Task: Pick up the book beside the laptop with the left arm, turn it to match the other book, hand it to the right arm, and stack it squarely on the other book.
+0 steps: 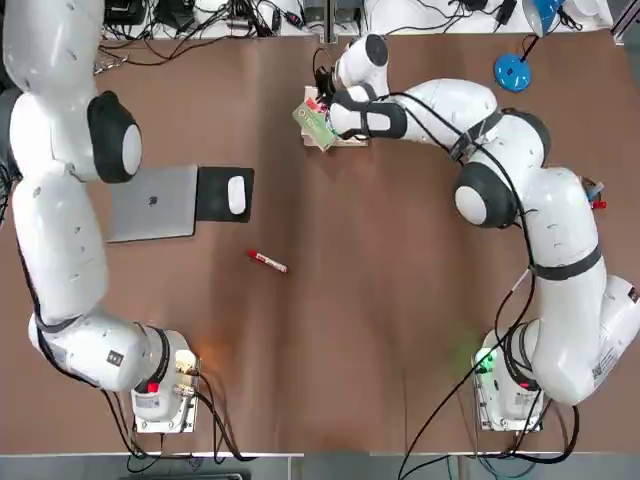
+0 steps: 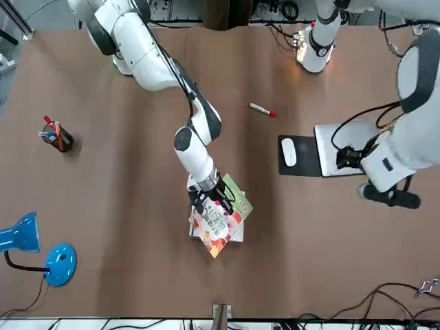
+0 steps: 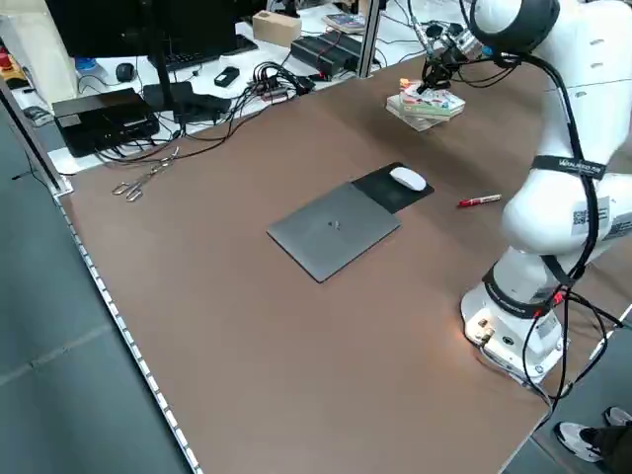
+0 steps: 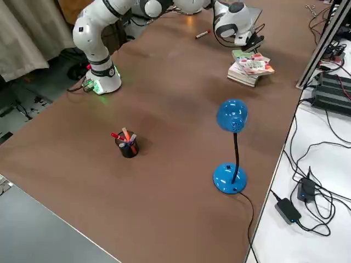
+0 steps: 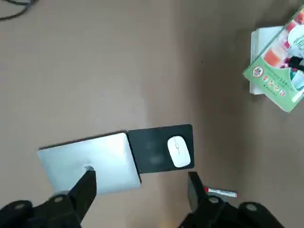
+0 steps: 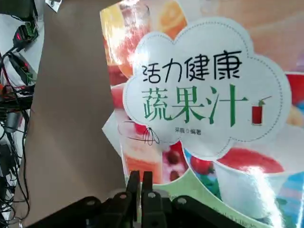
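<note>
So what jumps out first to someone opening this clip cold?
The right gripper far across the table, shut over the colourful book as it lies skewed on the white book, one corner overhanging. The left gripper hangs open above the laptop. A blue desk lamp stands on the robot's right.

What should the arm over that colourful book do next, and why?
Probably nudge the book a little straighter. The right gripper is shut over its cover, and it lies askew on the white book beneath, one corner overhanging, so the edges do not line up yet. The left gripper hangs open above the laptop.
</note>
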Motion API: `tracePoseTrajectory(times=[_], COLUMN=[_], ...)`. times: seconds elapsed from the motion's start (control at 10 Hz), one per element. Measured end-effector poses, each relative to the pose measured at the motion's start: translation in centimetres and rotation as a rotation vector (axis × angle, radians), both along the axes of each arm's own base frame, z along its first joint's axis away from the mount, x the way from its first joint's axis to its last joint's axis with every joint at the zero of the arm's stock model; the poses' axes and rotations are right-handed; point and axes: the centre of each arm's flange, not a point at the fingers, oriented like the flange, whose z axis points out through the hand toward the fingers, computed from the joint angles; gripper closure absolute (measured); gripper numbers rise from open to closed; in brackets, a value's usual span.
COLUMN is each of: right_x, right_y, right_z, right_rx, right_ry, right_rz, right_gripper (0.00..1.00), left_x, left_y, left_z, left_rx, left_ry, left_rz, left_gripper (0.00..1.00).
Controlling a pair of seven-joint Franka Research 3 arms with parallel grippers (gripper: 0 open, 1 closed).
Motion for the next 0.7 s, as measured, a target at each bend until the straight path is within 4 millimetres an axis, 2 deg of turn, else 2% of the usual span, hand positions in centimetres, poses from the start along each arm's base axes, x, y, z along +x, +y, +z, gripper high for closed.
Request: tracePoseTrajectory(times=[0.1,0.3,0.5,0.7], right_x=[0.0,-0.2,-0.5,-0.3], right_y=[0.2,1.0,1.4,1.4], right_z=[-0.4,-1.5,-2.8,-3.0], right_rx=[-0.001,0.005,0.012,0.017], right_ry=[0.001,-0.007,-0.022,-0.029], right_rz=[0.002,0.007,0.006,0.003], right_gripper=[0.94,0.94,0.94,0.94], left_x=[-0.6,-1.6,-2.0,-2.6], left_y=[1.4,3.9,5.9,7.3], left_z=[1.4,3.7,4.4,5.0], left_rx=[-0.01,-0.024,-0.038,-0.041], left_ry=[-0.015,-0.039,-0.046,-0.05], left_rz=[0.017,0.046,0.071,0.07], left_gripper=[0.02,0.0,0.01,0.01])
